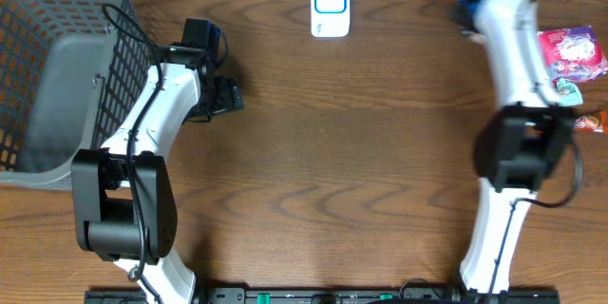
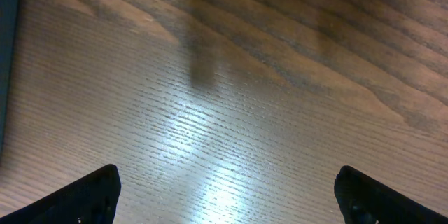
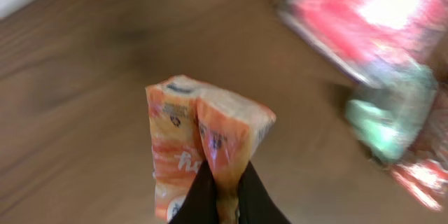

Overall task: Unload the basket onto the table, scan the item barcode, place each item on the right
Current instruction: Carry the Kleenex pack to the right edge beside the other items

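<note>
My right gripper (image 3: 220,197) is shut on the lower edge of an orange snack packet (image 3: 203,140), which hangs above the wood table. In the overhead view this orange packet (image 1: 593,122) is mostly hidden under the right gripper. No barcode shows on the packet. A white scanner (image 1: 330,5) with a blue face lies at the back middle of the table, far from the packet. On the left side of the table my left gripper (image 1: 221,95) stands open and empty; in its wrist view only bare wood lies between the fingertips (image 2: 91,192).
A grey wire basket (image 1: 57,76) fills the left back corner, close behind the left arm. More snack packets lie at the right back: a red-pink one (image 1: 572,50) and a green one (image 1: 568,91), seen blurred as the red packet (image 3: 371,21) and green packet (image 3: 385,119).
</note>
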